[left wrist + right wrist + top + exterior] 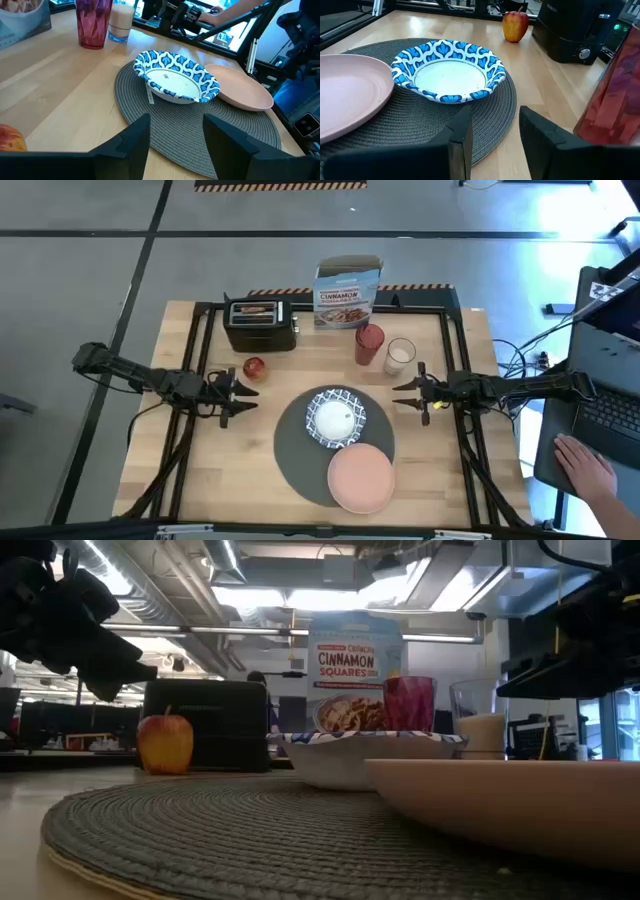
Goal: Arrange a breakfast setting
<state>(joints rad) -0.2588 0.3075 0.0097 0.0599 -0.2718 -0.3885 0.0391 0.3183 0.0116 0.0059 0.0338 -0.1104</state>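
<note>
The round dark-grey mat (300, 455) lies at the table's middle near side. On it stand the blue-and-white bowl (336, 418) and, nearer, the salmon-pink plate (361, 477), whose rim reaches over the mat's near edge. The red tumbler (369, 345) and the milk glass (400, 356) stand side by side on the table beyond the mat. My left gripper (240, 392) hovers open left of the mat, its fingers pointing at the bowl (175, 82). My right gripper (408, 392) hovers open right of the mat, also facing the bowl (447, 70). A small gold-coloured tag shows on the right gripper.
A red apple (254, 368) lies left of the mat, near my left gripper. A black toaster (260, 325) and a cereal box (347, 295) stand at the far edge. A person's hand (585, 465) rests on a laptop beyond the table's right edge.
</note>
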